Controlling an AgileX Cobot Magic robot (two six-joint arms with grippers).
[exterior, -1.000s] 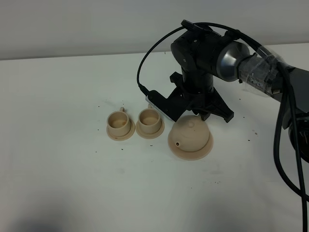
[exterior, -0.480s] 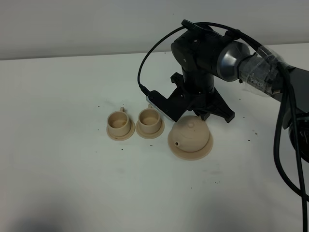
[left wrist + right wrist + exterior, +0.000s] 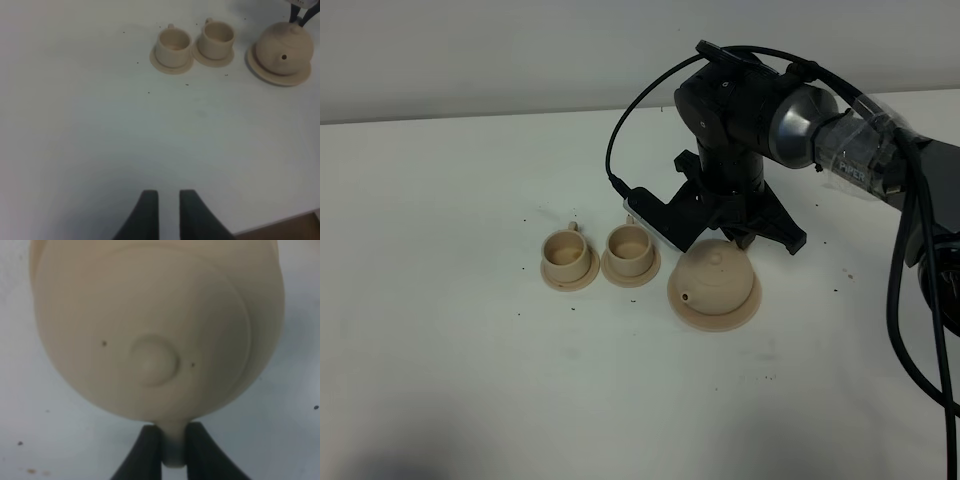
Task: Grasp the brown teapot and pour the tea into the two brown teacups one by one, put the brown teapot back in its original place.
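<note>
Teapot [image 3: 715, 280] upright on its wide saucer [image 3: 720, 325], just beside the two teacups [image 3: 629, 248]. My right gripper [image 3: 174, 436] is clamped on the teapot's loop handle; both fingers appear to touch it, though the close view is blurred. My left gripper [image 3: 169, 200] hangs well apart, slightly parted, empty.

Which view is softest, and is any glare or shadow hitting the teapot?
Right wrist view is softest: the brown teapot fills it at close range and is blurred, as is the right gripper at its handle. Left wrist view is mildly hazy, darkening toward the left gripper. Exterior high view is sharp and evenly lit; glare falls only on the arm's silver joint, none on the teapot.
</note>
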